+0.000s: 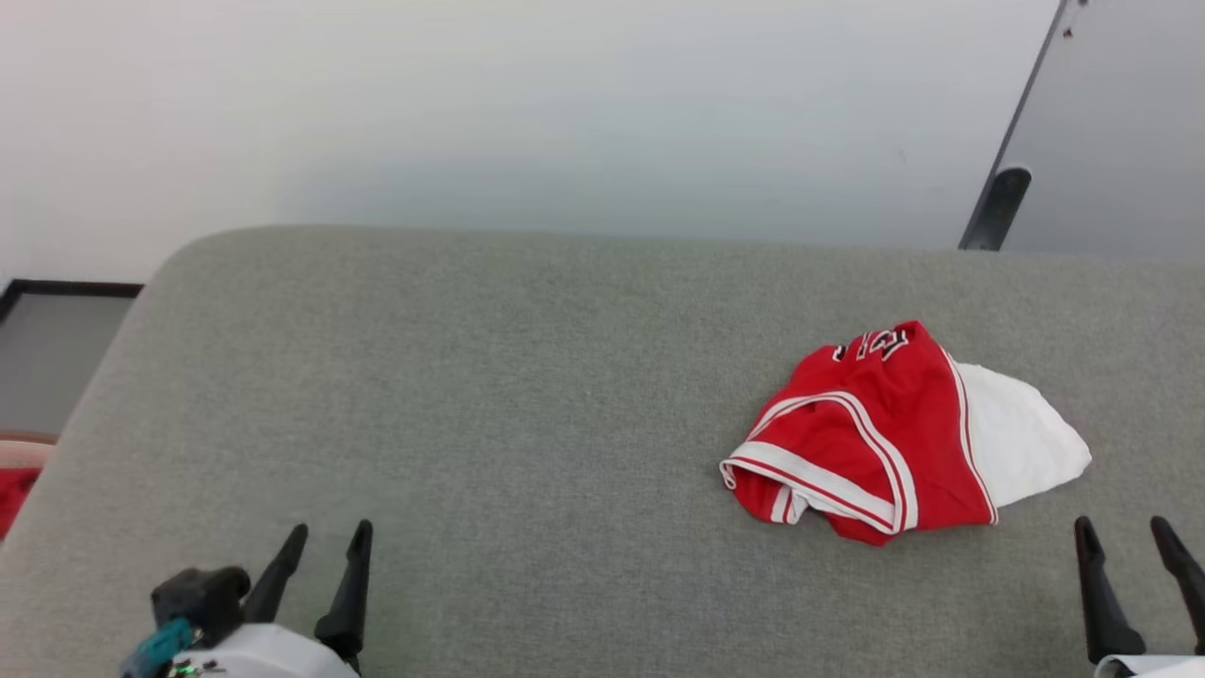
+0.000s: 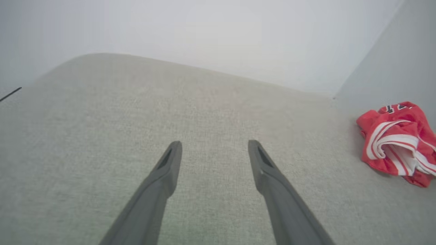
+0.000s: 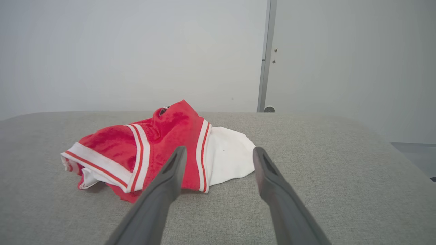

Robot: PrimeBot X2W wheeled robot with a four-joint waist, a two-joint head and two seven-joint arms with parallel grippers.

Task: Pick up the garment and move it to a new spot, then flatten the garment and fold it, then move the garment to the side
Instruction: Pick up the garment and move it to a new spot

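The garment [image 1: 894, 438] lies crumpled on the right part of the grey table [image 1: 518, 395]: red cloth with white-and-red striped trim, a white sleeve on its right side and a bit of black print at its far edge. My right gripper [image 1: 1128, 529] stands open near the table's front right, just short of the white sleeve, touching nothing. In the right wrist view the garment [image 3: 150, 149] sits just beyond and left of the open right gripper [image 3: 219, 152]. My left gripper [image 1: 328, 532] is open at the front left, far from the garment [image 2: 396, 141]. Its open fingers [image 2: 167, 170] hover over bare cloth.
The table has a rounded far-left corner and ends at a pale wall [image 1: 565, 113]. A grey door panel with a dark stopper [image 1: 998, 202] stands at the back right. Beyond the left edge lie the floor [image 1: 56, 348] and a red cloth scrap [image 1: 14, 494].
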